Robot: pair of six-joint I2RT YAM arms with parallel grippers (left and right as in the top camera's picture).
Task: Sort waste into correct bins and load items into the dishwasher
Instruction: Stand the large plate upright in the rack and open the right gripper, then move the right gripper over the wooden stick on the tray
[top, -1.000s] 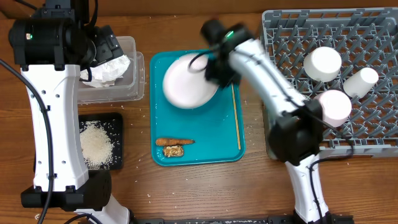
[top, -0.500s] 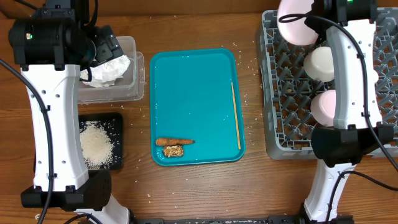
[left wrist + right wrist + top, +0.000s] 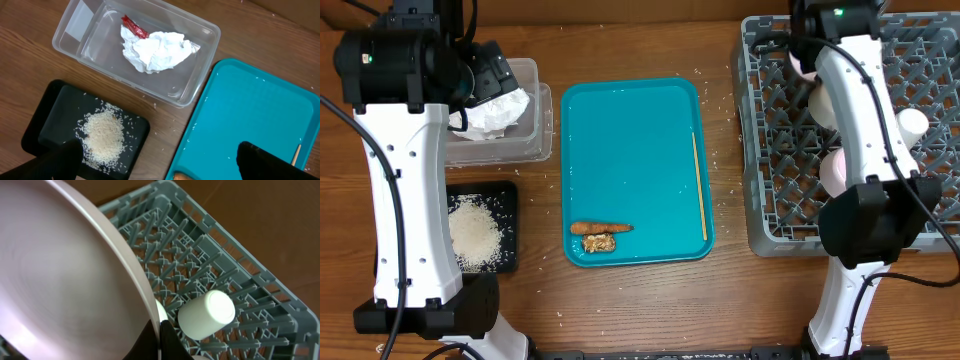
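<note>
My right gripper [image 3: 160, 336] is shut on the rim of the flat white plate [image 3: 60, 270] and holds it on edge over the back left part of the grey rack [image 3: 775, 150]. In the overhead view the arm hides most of the plate [image 3: 799, 63]. A small cup [image 3: 206, 312] lies in the rack, with two bowls [image 3: 823, 100] [image 3: 834, 170] partly under the arm. My left gripper [image 3: 160, 165] is open and empty above the clear tub [image 3: 197, 75], which holds the white napkin [image 3: 157, 50] and red wrapper [image 3: 134, 26]. Rice [image 3: 475, 235] lies in the black tray [image 3: 508, 195].
The teal tray [image 3: 630, 150] sits mid-table with the carrot stick [image 3: 600, 227], the brown chunk [image 3: 600, 242] and a thin wooden stick [image 3: 699, 185] along its right side. Stray rice grains lie on the wood around the trays.
My right arm carried the plate from the teal tray to the back of the rack and turned it on edge. The left arm has not moved.
</note>
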